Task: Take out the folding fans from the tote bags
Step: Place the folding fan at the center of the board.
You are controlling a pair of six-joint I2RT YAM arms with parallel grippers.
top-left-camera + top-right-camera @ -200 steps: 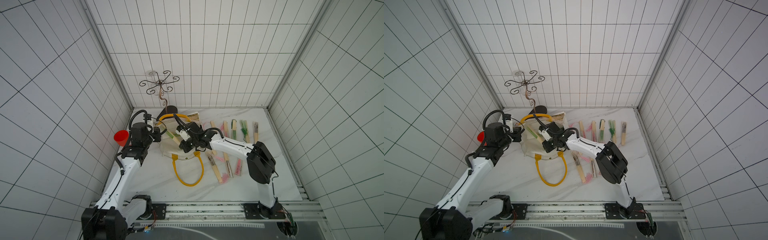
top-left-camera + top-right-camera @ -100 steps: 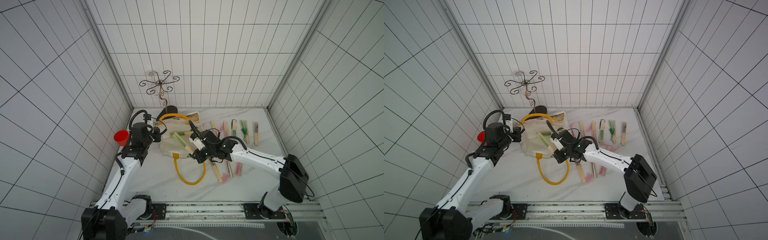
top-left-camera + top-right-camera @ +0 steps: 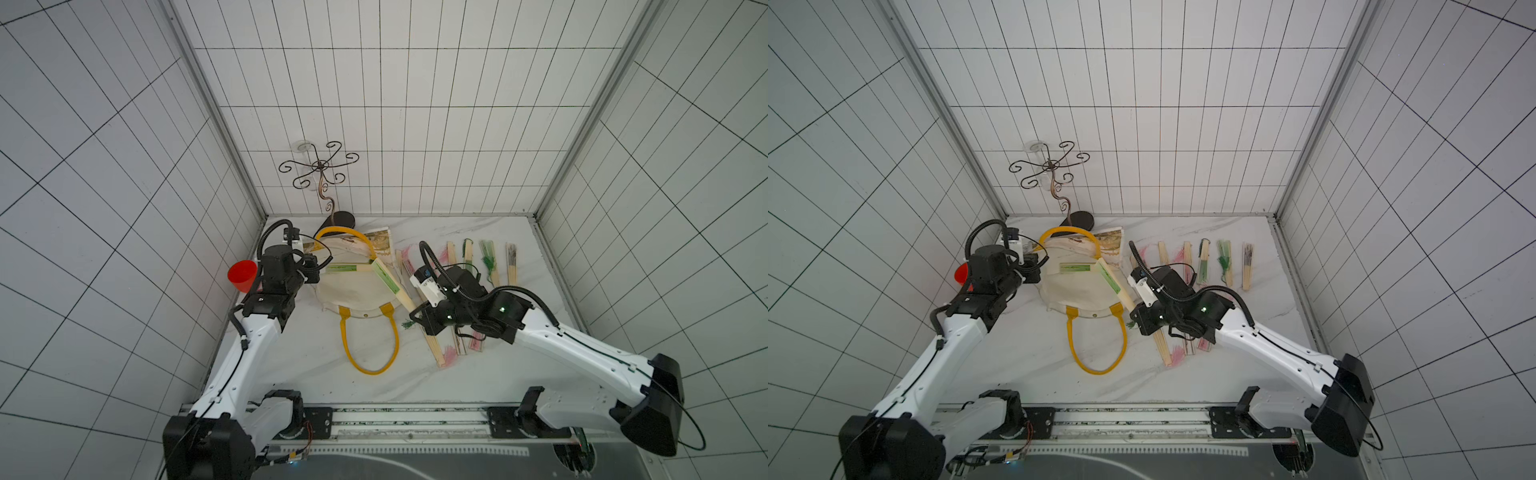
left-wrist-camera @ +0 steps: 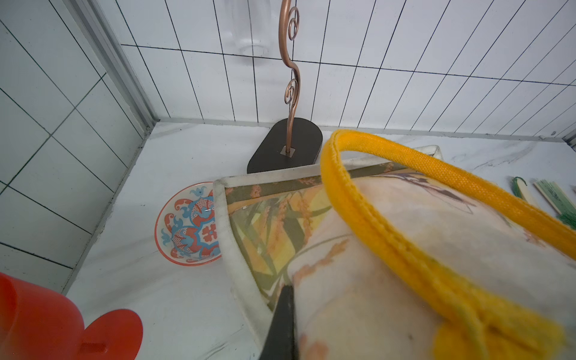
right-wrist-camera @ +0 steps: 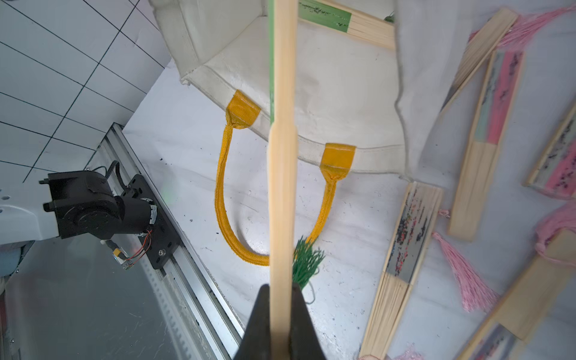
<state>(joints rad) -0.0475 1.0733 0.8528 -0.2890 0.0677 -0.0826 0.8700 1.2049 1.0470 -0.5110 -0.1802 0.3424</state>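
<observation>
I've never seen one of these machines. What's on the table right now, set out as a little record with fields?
Left gripper: shut, pinching the edge of the cream canvas tote bag with yellow handles
Right gripper: shut on a green-papered bamboo folding fan, slanting over the bag's mouth
In bag: another green fan
Beside bag: closed fans in rows, pink and green tassels
Elsewhere: red plastic cup, patterned bowl, curly metal stand

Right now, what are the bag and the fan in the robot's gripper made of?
The bag looks like cream canvas cloth: matte, with stitched seams and soft folds. Its yellow handle seems woven strap. The fan in the right gripper looks like smooth pale bamboo or wood, edged with green paper.
</observation>
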